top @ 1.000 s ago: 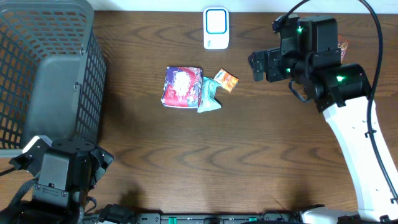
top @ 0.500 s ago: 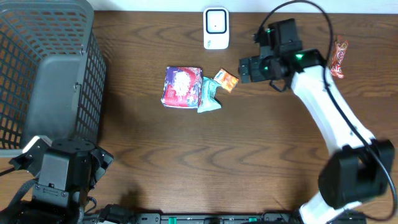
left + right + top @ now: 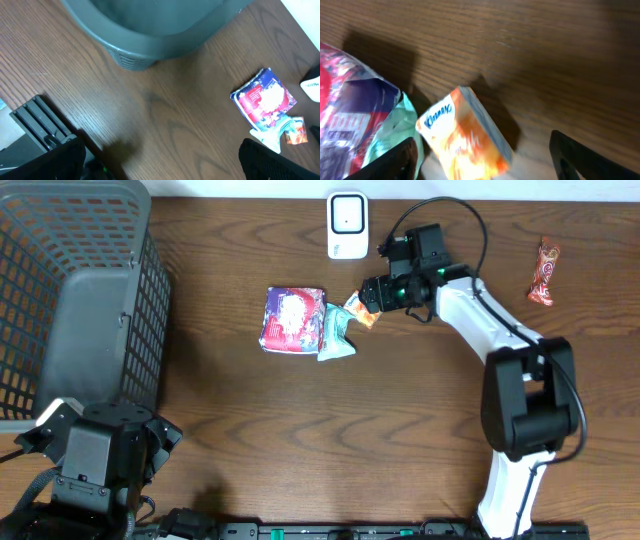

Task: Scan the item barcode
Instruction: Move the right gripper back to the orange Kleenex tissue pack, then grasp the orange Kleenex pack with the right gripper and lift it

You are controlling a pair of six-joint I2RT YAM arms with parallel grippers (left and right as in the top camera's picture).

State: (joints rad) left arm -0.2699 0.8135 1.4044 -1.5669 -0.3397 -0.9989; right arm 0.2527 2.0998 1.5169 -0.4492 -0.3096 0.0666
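R claw (image 3: 482, 152) spread, straddling orange pkt (image 3: 465, 135), not pinching. Pkt lies far-centre on dark wood table (image 3: 300, 440), scanner (image 3: 347, 224) beyond at far edge. Basket (image 3: 70, 290) fills far-left corner; L claw (image 3: 160, 160) spread, near-left.

Orange tissue pack (image 3: 465, 137) between spread jaws, teal packet (image 3: 390, 135) beside it, wooden table (image 3: 545, 60)

overhead looks straight down; both wrist views share the orange packet (image 3: 465, 135), right closest

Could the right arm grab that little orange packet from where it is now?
Probably yes: its open tool hangs right over the orange packet, straddling it, with nothing in between.
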